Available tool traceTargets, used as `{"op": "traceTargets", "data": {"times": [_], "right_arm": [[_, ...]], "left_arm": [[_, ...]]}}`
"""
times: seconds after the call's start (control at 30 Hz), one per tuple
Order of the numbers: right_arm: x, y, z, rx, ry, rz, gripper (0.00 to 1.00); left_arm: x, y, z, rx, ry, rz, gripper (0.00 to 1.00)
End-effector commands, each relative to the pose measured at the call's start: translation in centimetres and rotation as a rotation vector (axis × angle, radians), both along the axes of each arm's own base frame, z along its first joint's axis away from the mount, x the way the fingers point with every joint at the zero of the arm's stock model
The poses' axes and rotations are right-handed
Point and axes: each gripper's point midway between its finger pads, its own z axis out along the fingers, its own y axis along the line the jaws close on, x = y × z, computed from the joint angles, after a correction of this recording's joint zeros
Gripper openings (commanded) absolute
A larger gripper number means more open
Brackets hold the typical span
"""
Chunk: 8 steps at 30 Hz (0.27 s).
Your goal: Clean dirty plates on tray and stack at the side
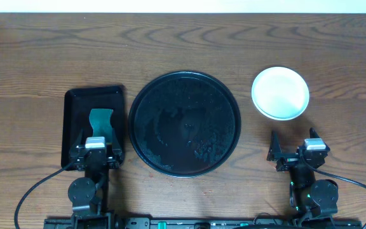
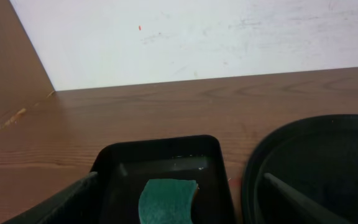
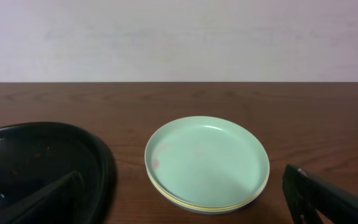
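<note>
- The desk (image 1: 183, 44) is carrying everything, with bare wood showing all round.
- The tray (image 1: 164, 95) is sitting in the middle. It is holding no plates, only speckles of what looks like wet residue.
- A small tray (image 1: 75, 108) is lying just left of it.
- The plates (image 1: 280, 93) are resting nested in one stack on the desk, right of the tray and apart from it.
  - A mint plate is lying on top, and a yellow edge is showing beneath it.
  - A faint pink mark may be lingering near the top plate's left rim, though the right wrist view is too soft to settle it.
  - They are looking light, thin, stiff and smooth, and are likely slippery if damp.
  - The raised rim is offering the best pinch, one finger under the lip.
- The right hand (image 1: 292, 143) is hanging near the stack, spread wide and gripping nothing.
- The left hand (image 1: 98, 141) is hovering over the small tray, also wide open and empty.
- A green sponge (image 1: 100, 119) is lying in the small tray.
</note>
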Motion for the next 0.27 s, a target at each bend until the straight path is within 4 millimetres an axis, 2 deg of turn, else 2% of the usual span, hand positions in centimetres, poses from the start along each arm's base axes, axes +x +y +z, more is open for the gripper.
{"op": "traceTargets", "data": {"times": [0.0,0.23], "right_arm": [[-0.02,-0.12,0.0,-0.01,-0.005,-0.002,0.99],[-0.02,-0.12,0.0,-0.01,-0.005,-0.003,0.99]], "left_arm": [[-0.13,-0.08,-1.41,0.012,0.05,-0.005,0.8],[-0.13,-0.07,-1.41,0.012,0.05,-0.004,0.8]]}}
